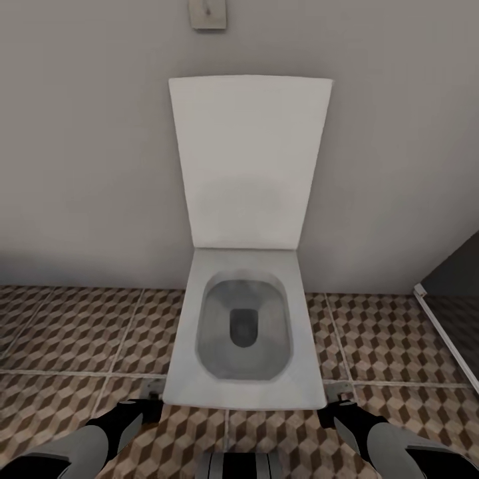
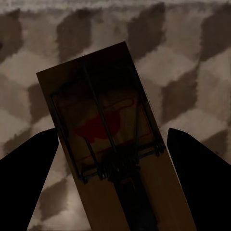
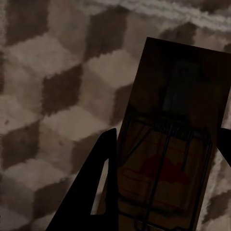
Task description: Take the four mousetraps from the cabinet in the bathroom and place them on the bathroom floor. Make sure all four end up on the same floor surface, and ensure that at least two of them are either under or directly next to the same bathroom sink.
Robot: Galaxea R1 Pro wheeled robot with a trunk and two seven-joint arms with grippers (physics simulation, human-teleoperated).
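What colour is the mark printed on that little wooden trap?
Red, on the brown mousetrap; clearest in the left wrist view.

R mousetrap [image 3: 168,159] cut by frame edge, L mousetrap [image 2: 113,144] too

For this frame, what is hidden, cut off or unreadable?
- Left wrist view: the mousetrap runs off the picture's edge; the red print is too blurred to read, and jaw contact is unclear.
- Right wrist view: the second mousetrap is cropped and dark; one jaw is barely visible.
- Head view: both grippers are cut by the edge; the toilet covers floor behind it.
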